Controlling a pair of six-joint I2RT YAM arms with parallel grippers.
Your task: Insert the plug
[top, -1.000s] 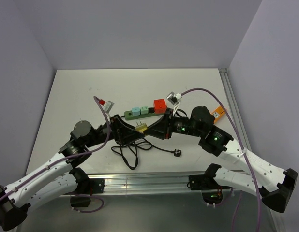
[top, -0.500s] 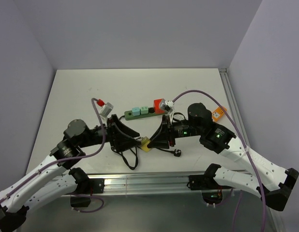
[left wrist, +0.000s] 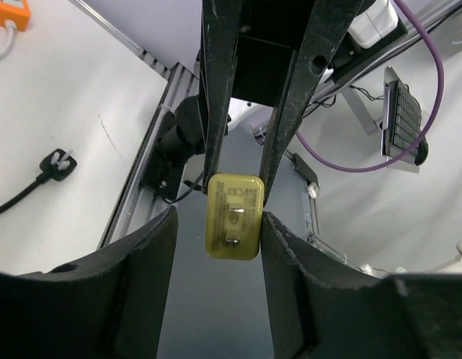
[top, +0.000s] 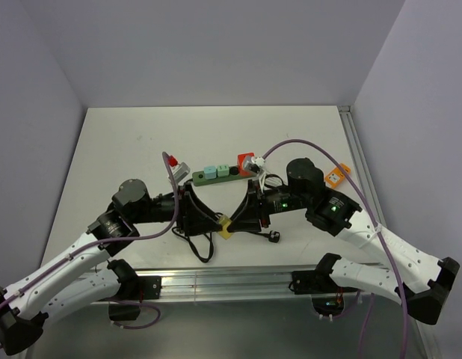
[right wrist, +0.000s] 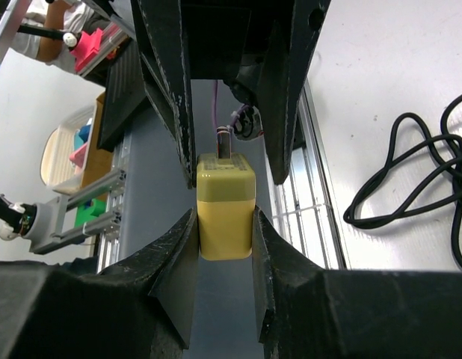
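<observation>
A yellow plug [top: 225, 225] hangs in the air over the table's near edge. My right gripper [top: 234, 218] is shut on its body; the right wrist view shows my fingers [right wrist: 185, 247] pressed on both its sides [right wrist: 226, 206], prongs pointing away. My left gripper [top: 214, 218] faces it from the left, open, its jaws on either side of the plug's pronged face [left wrist: 232, 226] with a gap on one side only. The green power strip [top: 215, 173] lies behind, with a red adapter [top: 246, 161] at its right end.
A coiled black cable [top: 203, 241] with a black plug [top: 274, 236] lies under the grippers. An orange block [top: 336, 177] sits at the right. The aluminium rail [top: 231, 282] runs along the near edge.
The right gripper has carried the yellow plug from beside the power strip toward the near edge. The left gripper followed and has closed in around the plug's front.
</observation>
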